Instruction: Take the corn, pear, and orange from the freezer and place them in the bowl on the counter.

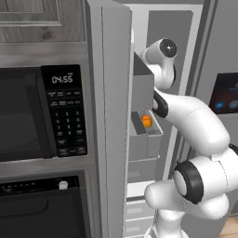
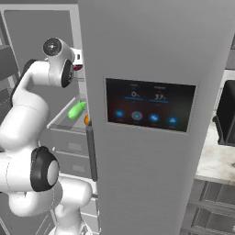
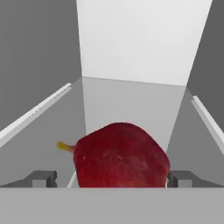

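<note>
The freezer [image 2: 151, 183] has its left door [image 1: 116, 116] swung open, and my arm reaches onto an upper white shelf. In the hand view my gripper [image 3: 111, 178] is open, its fingertips [image 3: 43, 178] on either side of a dark red fruit [image 3: 120, 155] with a short yellow stem; it may be the pear, though I cannot tell for sure. The same red fruit [image 2: 79, 67] peeks out beside the hand. One shelf lower lie the orange [image 1: 147, 121], also visible as the orange [image 2: 86, 120], and a green elongated item [image 2: 77, 110], probably the corn. The bowl is out of view.
A black microwave [image 1: 28, 116] with keypad and an oven [image 1: 42, 209] sit left of the open door. The closed right door carries the blue-lit dispenser panel [image 2: 149, 104]. The marbled counter [image 2: 215, 160] with a black appliance [image 2: 226, 119] lies right. Shelf walls flank the gripper closely.
</note>
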Available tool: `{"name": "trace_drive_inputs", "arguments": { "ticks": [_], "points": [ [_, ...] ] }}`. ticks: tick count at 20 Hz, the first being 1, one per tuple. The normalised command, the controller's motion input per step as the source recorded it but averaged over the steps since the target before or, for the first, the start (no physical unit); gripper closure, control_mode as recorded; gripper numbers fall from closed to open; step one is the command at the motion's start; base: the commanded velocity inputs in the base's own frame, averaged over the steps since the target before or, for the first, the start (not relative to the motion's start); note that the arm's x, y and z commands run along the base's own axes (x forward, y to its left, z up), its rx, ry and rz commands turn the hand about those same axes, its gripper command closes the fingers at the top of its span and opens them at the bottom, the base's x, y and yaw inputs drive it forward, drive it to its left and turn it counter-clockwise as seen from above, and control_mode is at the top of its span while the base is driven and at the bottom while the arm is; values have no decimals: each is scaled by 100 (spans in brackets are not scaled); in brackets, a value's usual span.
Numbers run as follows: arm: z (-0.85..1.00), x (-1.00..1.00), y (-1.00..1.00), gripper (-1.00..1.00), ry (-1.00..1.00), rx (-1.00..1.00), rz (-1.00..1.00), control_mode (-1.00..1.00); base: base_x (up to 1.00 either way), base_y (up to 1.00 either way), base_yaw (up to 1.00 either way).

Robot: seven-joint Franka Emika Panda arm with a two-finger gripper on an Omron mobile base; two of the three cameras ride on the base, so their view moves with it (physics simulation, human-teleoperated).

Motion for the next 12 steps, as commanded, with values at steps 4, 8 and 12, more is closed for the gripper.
{"name": "trace_drive_inputs", "arguments": {
  "ticks": [4, 8, 12],
  "points": [
    [0, 47, 0, -100, 10, 0, 0, -100, 0, 0, 0],
    [-3, 23, 0, -100, 2, 0, 0, -100, 0, 0, 0],
    [-19, 17, 8, -100, 0, 0, 0, -100, 0, 0, 0]
  ]
}}
